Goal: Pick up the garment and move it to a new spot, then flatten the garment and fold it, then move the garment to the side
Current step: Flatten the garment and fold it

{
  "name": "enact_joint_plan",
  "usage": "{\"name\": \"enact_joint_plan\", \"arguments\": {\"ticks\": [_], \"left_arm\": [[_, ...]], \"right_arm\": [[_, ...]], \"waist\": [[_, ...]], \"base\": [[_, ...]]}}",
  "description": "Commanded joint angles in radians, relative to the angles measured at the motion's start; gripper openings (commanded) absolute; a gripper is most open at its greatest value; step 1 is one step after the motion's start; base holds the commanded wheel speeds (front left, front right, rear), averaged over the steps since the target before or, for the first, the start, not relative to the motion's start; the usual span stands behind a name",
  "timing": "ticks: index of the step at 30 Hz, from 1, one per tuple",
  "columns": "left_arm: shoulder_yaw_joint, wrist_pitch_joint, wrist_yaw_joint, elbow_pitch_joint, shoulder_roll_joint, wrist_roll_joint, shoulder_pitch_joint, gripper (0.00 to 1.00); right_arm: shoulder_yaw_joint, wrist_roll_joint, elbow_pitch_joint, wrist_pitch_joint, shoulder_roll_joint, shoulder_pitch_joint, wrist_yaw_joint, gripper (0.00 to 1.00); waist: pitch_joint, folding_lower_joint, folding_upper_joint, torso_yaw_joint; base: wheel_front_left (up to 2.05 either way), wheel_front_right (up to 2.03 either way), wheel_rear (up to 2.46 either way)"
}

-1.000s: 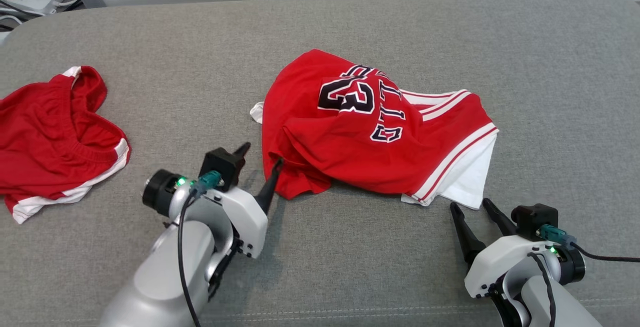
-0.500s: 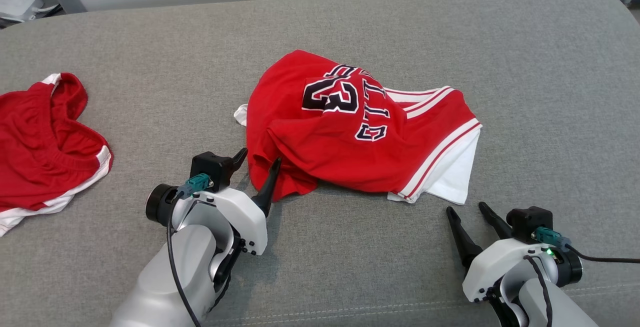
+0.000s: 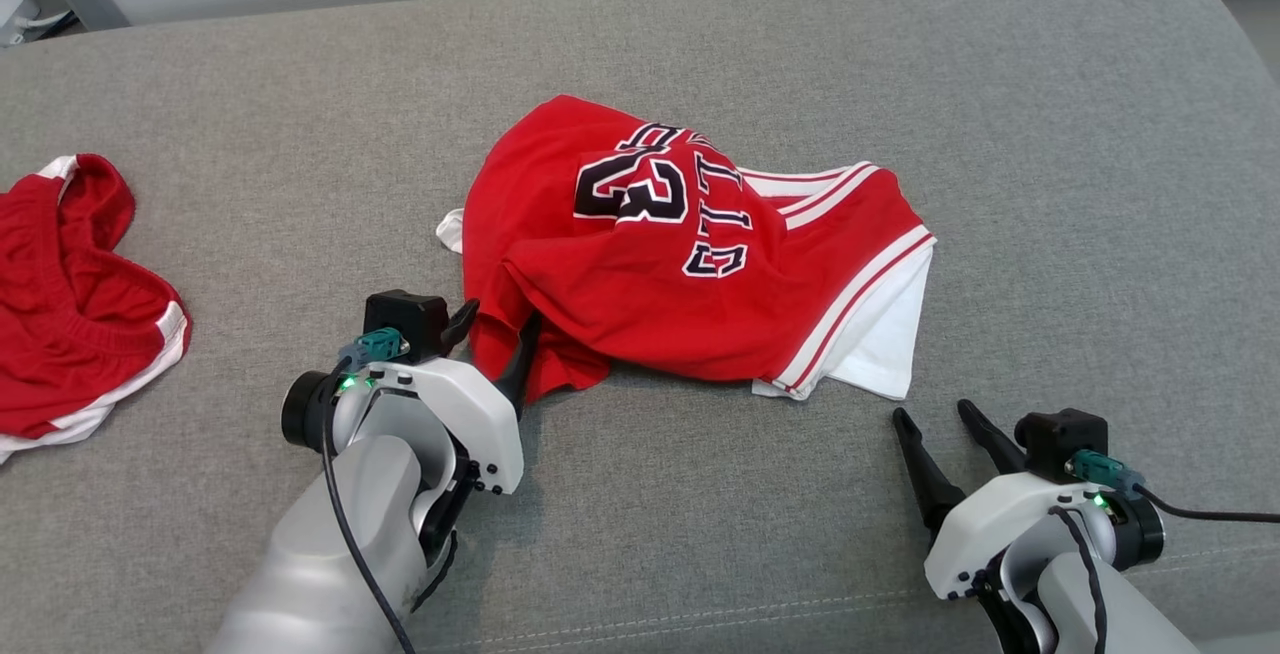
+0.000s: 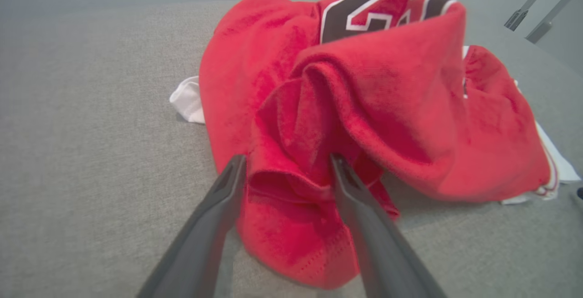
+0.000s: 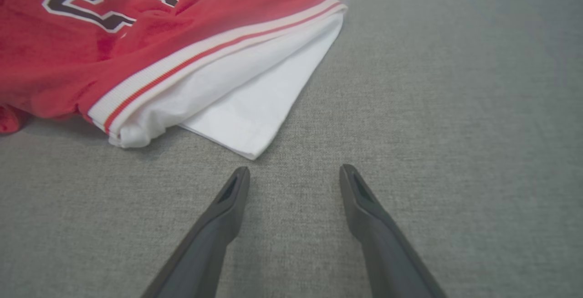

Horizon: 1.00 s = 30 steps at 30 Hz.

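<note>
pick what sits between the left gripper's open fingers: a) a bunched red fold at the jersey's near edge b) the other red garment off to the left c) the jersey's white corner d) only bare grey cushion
a: in the left wrist view the left gripper stands open astride a red fold of the jersey, while the white corner lies just ahead of the right gripper, untouched.

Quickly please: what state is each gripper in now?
Left gripper: open, a fold of the crumpled red basketball jersey between its fingers.
Right gripper: open, holding nothing, clear of the jersey.
</note>
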Motion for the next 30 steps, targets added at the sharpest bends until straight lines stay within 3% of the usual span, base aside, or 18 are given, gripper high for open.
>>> {"name": "enact_joint_plan", "arguments": {"ticks": [1,2,4,9,14,20,26,30], "left_arm": [[0.026,-0.009,-0.007,-0.006,0.025,-0.006,-0.04,0.48],[0.024,-0.009,-0.009,0.004,0.024,-0.006,-0.044,0.4],[0.022,-0.011,-0.018,0.027,0.022,-0.013,-0.055,0.0],[0.024,-0.028,-0.03,0.031,0.024,-0.02,-0.066,0.0],[0.041,-0.039,-0.027,-0.028,0.073,-0.004,-0.093,0.0],[0.074,-0.041,0.015,-0.18,0.208,0.044,-0.167,0.0],[0.06,0.018,-0.004,-0.373,0.344,0.078,-0.209,0.0],[0.035,0.092,-0.011,-0.483,0.383,0.057,-0.115,0.0]], "right_arm": [[0.016,0.003,-0.019,-0.006,-0.003,-0.002,0.004,1.0],[0.016,0.004,-0.018,-0.006,-0.002,0.0,0.004,1.0],[0.015,0.004,-0.017,-0.006,-0.001,0.003,0.004,1.0],[0.013,0.006,-0.02,-0.006,0.0,0.002,0.004,1.0],[-0.002,0.008,-0.02,-0.006,-0.004,0.018,0.004,1.0],[-0.013,0.011,-0.022,-0.006,-0.002,0.033,0.004,1.0],[-0.021,0.008,-0.022,-0.006,0.003,0.034,0.004,1.0],[-0.018,0.007,-0.025,-0.006,0.01,0.032,0.004,1.0]], "waist": [[-0.002,0.0,-0.0001,0.001],[-0.003,0.0,-0.0001,0.002],[-0.005,0.0,-0.0001,0.006],[-0.011,0.0,-0.0001,0.016],[-0.03,0.0,-0.0001,0.045],[-0.045,0.0,-0.0001,0.091],[-0.047,0.0,-0.0001,0.117],[-0.041,0.0,-0.0001,0.123]], "base": [[0.0,0.0,0.0],[0.0,0.0,0.0],[0.0,0.0,0.0],[0.0,0.0,0.0],[0.0,0.0,0.0],[0.0,0.0,0.0],[0.0,0.0,0.0],[0.0,0.0,0.0]]}}
